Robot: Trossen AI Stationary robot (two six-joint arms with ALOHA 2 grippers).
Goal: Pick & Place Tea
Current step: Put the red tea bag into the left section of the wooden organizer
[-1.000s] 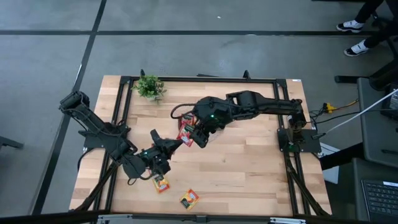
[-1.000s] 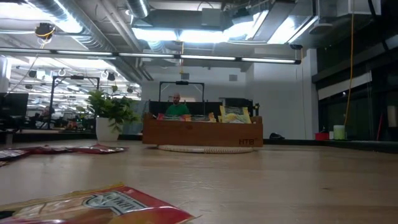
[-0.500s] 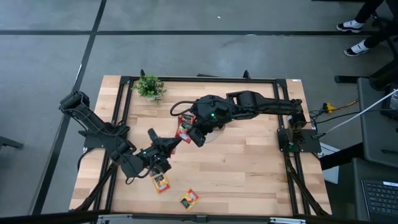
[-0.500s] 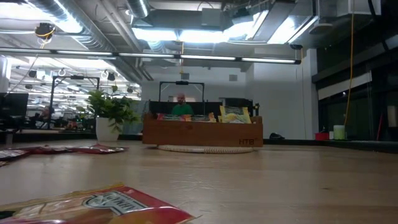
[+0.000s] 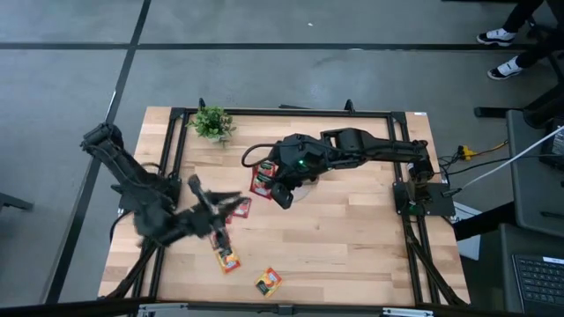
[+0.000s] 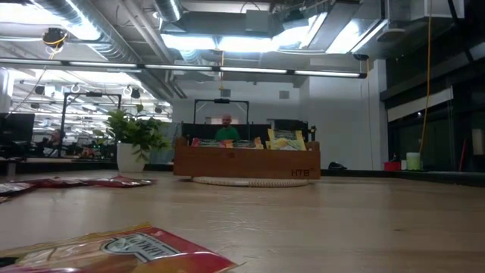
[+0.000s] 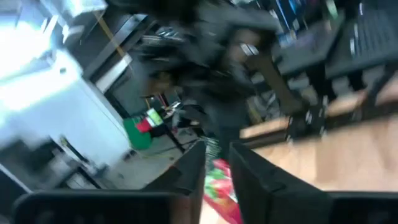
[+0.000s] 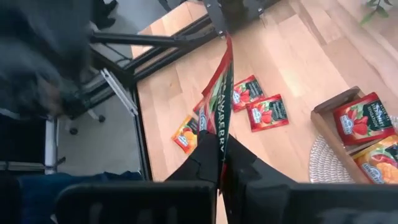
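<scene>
While the right gripper (image 8: 222, 163) pinches a red sachet (image 8: 219, 93) edge-on at frame centre, likely for slotting into the tray (image 8: 328, 118), the left gripper (image 5: 231, 208) blurs lower left, spread unclear. Spare sachets (image 5: 227, 258) lie below.

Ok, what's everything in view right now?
Small flat square tea sachets, loose: at least three, red and orange, on the tabletop near the left pincer.
Red tea sachet, held: one, edge-on in the right pincer.
Long brown wooden tray: one, sachets inside, on a pale woven mat.
Small potted plant: one, green, at a table corner.
Person in green: one, beyond the table.
Left pincer: above the loose sachets.
Right pincer: shut on the red sachet, by the tray.
</scene>
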